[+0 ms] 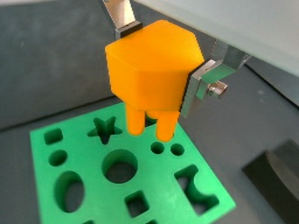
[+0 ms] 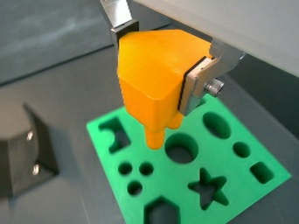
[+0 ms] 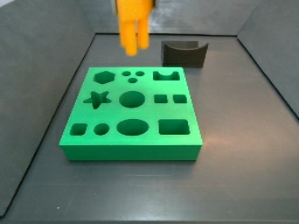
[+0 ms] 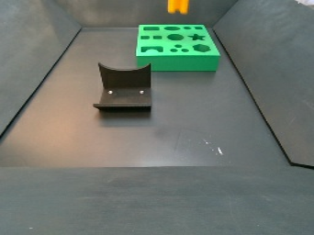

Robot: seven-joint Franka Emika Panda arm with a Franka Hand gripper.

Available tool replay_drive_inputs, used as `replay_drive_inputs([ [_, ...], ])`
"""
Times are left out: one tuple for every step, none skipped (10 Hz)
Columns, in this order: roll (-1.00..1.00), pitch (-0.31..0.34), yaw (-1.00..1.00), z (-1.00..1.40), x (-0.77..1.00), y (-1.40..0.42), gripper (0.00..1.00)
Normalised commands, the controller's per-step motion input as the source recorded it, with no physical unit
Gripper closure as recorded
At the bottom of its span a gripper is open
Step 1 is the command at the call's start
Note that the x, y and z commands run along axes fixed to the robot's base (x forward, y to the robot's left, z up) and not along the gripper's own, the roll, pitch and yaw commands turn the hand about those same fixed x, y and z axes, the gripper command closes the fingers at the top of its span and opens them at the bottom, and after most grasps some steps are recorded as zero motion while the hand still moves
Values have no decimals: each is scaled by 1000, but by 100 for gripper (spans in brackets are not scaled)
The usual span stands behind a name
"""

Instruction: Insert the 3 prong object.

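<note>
The 3 prong object [image 1: 149, 66] is a bright orange piece with a thick hexagonal head and rod-like prongs [image 1: 165, 125] pointing down. My gripper [image 1: 158, 57] is shut on its head, one silver finger on each side, in both wrist views [image 2: 160, 59]. It hangs above the green block [image 1: 82, 175], which has several shaped holes. The prong tips stand well above the block, apart from the surface. In both side views only the orange piece [image 3: 135, 24] [image 4: 179, 5] shows at the upper edge, above the far side of the green block [image 3: 135, 109] [image 4: 178, 46].
The dark fixture with a curved notch stands on the grey floor beyond the green block [image 3: 184, 52] and nearer the camera in a side view [image 4: 123, 87]. It also shows in both wrist views [image 2: 24, 157] [image 1: 274, 171]. Grey walls enclose the floor.
</note>
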Motion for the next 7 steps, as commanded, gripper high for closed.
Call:
replay_drive_inputs([
  [149, -179, 831, -843, -220, 203, 100],
  [149, -174, 834, -840, -211, 200, 100],
  [0, -87, 463, -403, 0, 337, 100],
  [-171, -1, 0, -34, 66, 146, 100],
  [-126, 0, 17, -74, 89, 226, 100],
  [1, 0, 89, -457, 183, 360, 100],
  [144, 41, 117, -491, 314, 266, 100],
])
